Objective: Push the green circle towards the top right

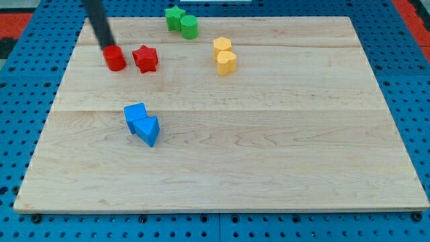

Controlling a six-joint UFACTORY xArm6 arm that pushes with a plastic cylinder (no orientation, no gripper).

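The green circle point(190, 27) sits near the board's top edge, left of centre, touching a green star point(175, 17) on its upper left. My tip point(107, 48) is at the view's upper left, just above and touching a red cylinder point(115, 59). The tip is well to the left of the green circle and a little below it. A red star point(145, 59) lies just right of the red cylinder.
Two yellow blocks, a hexagon point(222, 46) and a rounded one point(226, 63), sit below right of the green circle. Two blue blocks point(142, 124) lie together at the left middle. The wooden board point(269, 148) rests on a blue pegboard.
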